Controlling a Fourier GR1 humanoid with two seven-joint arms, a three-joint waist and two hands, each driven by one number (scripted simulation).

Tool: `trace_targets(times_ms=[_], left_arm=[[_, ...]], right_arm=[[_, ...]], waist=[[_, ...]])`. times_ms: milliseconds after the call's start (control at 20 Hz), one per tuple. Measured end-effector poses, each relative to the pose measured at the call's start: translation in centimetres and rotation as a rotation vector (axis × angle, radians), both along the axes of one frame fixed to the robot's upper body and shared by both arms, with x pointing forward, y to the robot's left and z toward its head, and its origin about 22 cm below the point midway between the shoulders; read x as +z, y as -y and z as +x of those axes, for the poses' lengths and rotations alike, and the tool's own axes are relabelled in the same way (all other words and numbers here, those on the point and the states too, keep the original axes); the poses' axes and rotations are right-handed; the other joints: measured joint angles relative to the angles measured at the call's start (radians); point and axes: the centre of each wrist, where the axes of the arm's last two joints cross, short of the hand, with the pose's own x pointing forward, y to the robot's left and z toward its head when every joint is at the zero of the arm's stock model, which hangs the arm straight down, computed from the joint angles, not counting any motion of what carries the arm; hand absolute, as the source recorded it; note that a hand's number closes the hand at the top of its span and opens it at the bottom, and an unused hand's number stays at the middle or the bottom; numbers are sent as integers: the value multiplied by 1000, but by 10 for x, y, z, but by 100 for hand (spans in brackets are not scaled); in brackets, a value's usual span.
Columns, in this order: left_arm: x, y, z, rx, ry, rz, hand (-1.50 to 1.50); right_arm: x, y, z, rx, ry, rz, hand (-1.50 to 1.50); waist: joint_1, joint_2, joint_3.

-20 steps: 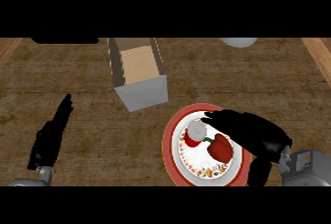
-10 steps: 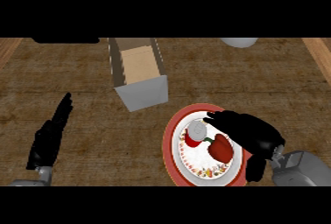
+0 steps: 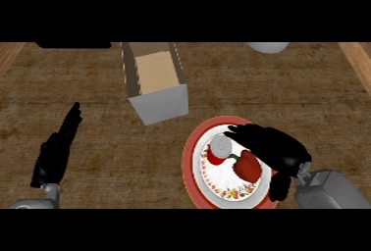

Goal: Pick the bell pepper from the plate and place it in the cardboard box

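Under your right hand [image 3: 272, 149], fingers still straight beside but not clamped on the bell pepper [image 3: 246, 166]: you're mid-grasp; next close, then lift toward the cardboard box [image 3: 156, 81].

Bell pepper [image 3: 245, 165]: red, glossy, green stem, lying on its side on plate [image 3: 217, 193], right of centre. Plate: round, white, red rim, patterned border. Cardboard box [image 3: 155, 81]: long, open-topped, grey end wall, tan inside, just up-left of plate, apart.
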Motion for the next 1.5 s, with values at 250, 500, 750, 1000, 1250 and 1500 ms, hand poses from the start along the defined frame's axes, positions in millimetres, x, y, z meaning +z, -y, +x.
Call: trace_targets(times_ms=[250, 500, 750, 1000, 1250, 1500], left_arm=[[2, -3, -3, -2, -1, 2, 0], [3, -1, 1, -4, -5, 4, 0], [3, 5, -6, 1, 0, -1, 0], [0, 3, -8, -1, -2, 2, 0], [1, -5, -8, -2, -2, 2, 0], [3, 5, -11, -7, 2, 5, 0]], right_arm=[[-8, -3, -7, -11, 1, 13, -150], [-18, -8, 0, -10, -6, 4, -150], [-25, -7, -1, -1, -10, -16, -150], [-29, -10, 4, 2, -32, -32, 150], [-40, -12, -3, 21, 25, -10, 150], [-45, -13, 2, -8, 162, -1, 150]], waist=[[-1, 0, 0], [0, 0, 0], [0, 0, 0], [1, 0, 0], [1, -3, -2], [1, -4, -4]])
